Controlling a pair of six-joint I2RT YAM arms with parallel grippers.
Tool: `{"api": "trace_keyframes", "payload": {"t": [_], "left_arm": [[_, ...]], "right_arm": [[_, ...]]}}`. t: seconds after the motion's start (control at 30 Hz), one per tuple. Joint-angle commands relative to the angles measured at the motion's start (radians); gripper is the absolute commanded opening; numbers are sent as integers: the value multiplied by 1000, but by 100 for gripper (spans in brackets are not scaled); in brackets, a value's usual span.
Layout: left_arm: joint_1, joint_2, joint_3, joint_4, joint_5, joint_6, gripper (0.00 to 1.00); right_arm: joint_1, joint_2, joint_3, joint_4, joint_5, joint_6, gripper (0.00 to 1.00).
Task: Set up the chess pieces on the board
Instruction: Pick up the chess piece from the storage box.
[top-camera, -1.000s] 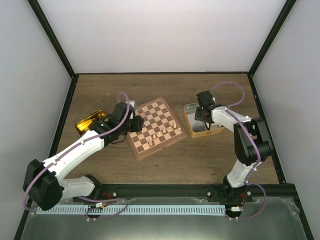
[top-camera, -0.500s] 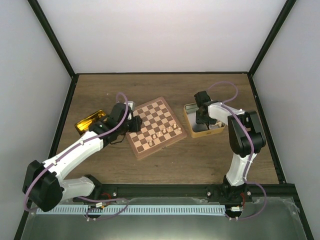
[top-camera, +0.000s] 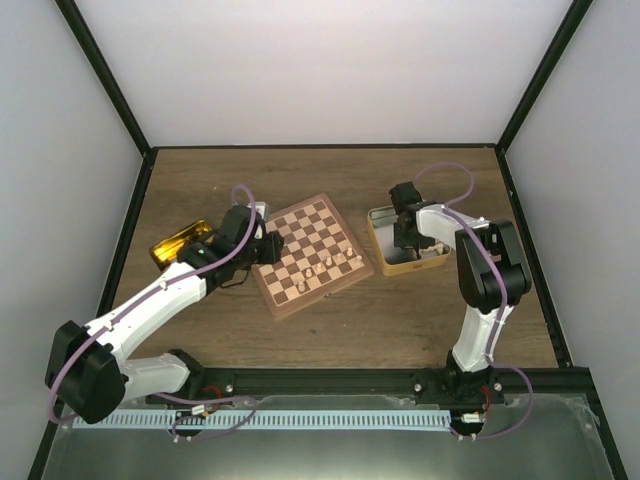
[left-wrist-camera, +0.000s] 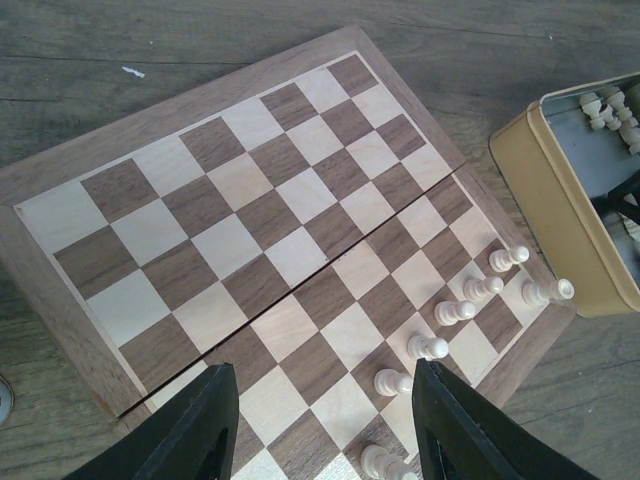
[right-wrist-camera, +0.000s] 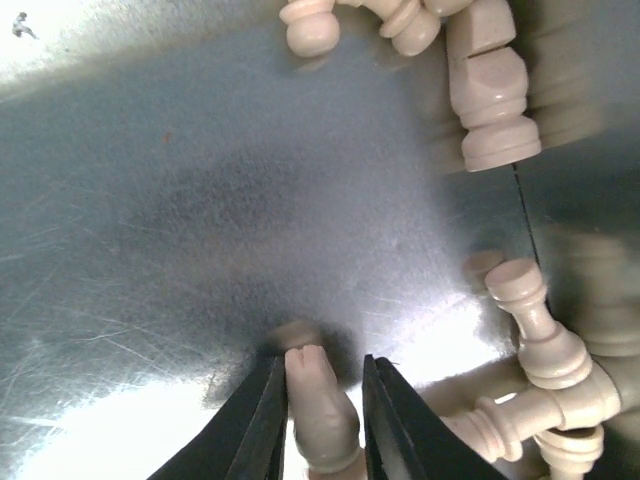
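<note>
The board (top-camera: 310, 255) lies tilted in the middle of the table, with several pale chess pieces (left-wrist-camera: 455, 312) standing in a row along its near right edge. My left gripper (left-wrist-camera: 325, 368) hovers open over the board's (left-wrist-camera: 250, 200) left edge, nothing between its fingers. My right gripper (right-wrist-camera: 322, 360) is down inside the gold tin (top-camera: 385, 262), closing on a pale chess piece (right-wrist-camera: 320, 400) that points at the tin's metal floor. More pale pieces (right-wrist-camera: 495, 90) lie loose in the tin to the right of the jaws.
A second gold tin (top-camera: 180, 242) lies left of the board, beside my left arm. The open tin's wall (left-wrist-camera: 540, 190) stands close to the board's right corner. Black frame posts and grey walls enclose the table.
My right gripper has gone lower into the tin and its jaws have narrowed around a pale piece. The left arm and the pieces on the board have not moved.
</note>
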Motion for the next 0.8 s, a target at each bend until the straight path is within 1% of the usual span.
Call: {"api": "trace_keyframes", "payload": {"t": [0.0, 0.07, 0.13, 0.33, 0.47, 0.6, 0.77], "left_arm": [[5, -15, -2, 25, 9, 9, 50], [5, -13, -1, 25, 10, 8, 50], [5, -14, -3, 27, 11, 5, 50], [5, -9, -16, 39, 68, -1, 51], [5, -13, -26, 60, 105, -7, 54], [5, -12, -36, 93, 162, -18, 58], [5, 3, -49, 174, 258, -56, 61]], "right_arm": [[-11, 9, 34, -18, 60, -1, 21], [-12, -6, 35, 2, 79, 3, 19], [-11, -22, 36, 27, 87, 7, 14], [-11, -81, -4, 133, 96, 29, 12], [-12, -134, -46, 199, 89, 52, 8], [-10, -198, -78, 239, 32, 115, 8], [-11, -322, -172, 338, -43, 224, 9]]}}
